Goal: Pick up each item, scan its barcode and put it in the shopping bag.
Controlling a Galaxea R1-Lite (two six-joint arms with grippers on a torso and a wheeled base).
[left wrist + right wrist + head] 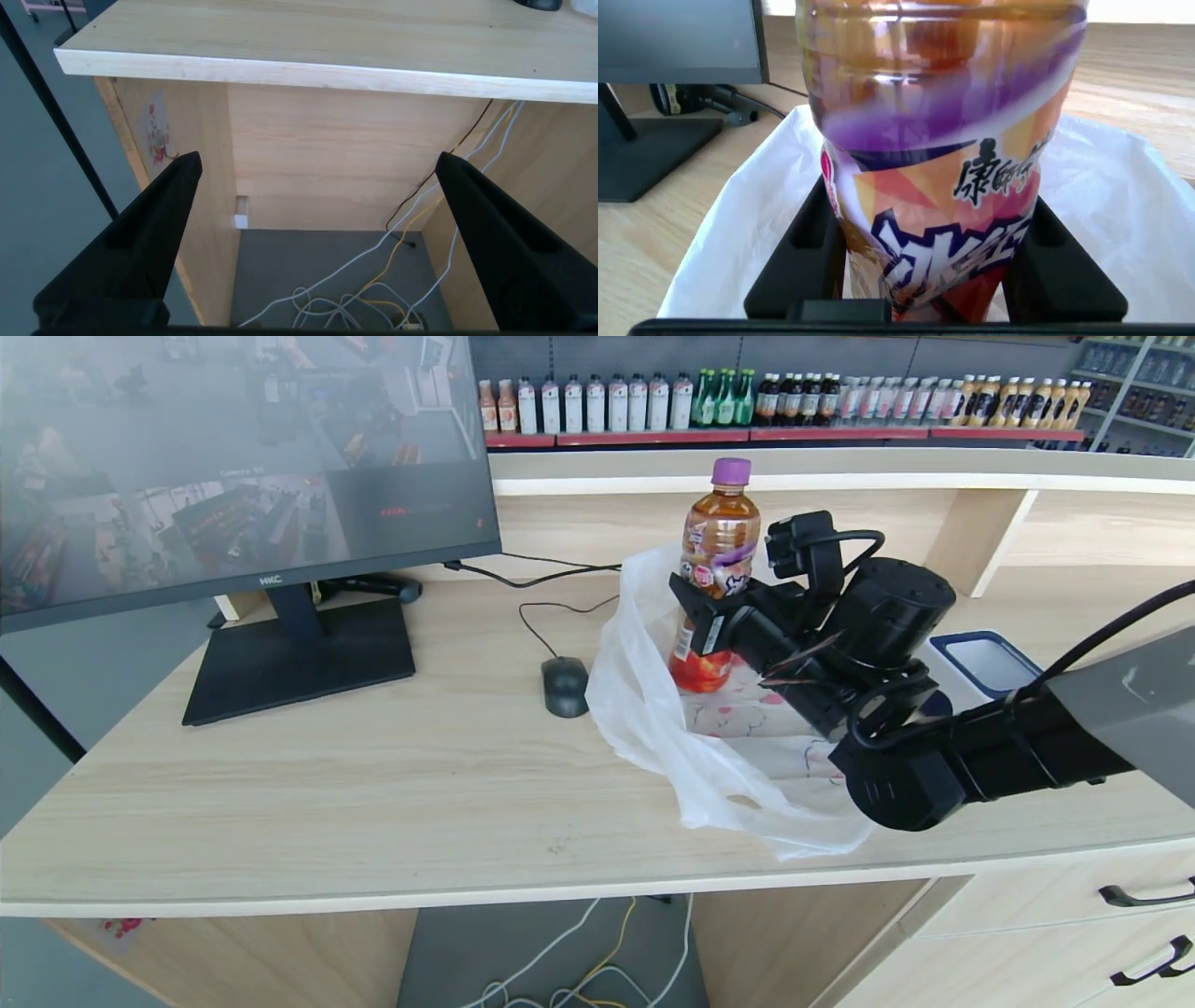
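A tea bottle [717,569] with a purple cap and amber drink stands upright inside the mouth of the white plastic shopping bag [653,709] on the counter. My right gripper [707,607] is shut on the tea bottle around its middle; in the right wrist view the tea bottle [943,159] sits between the black fingers [799,252] with the shopping bag [738,224] spread below. My left gripper [313,233] is held open in front of the counter's front edge, facing the space under the desk, with nothing between its fingers.
A monitor [233,457] on a black stand occupies the counter's left. A black mouse [565,685] lies just left of the bag, its cable trailing back. A blue-rimmed tray [986,661] sits at the right. Cables [355,289] lie on the floor under the desk.
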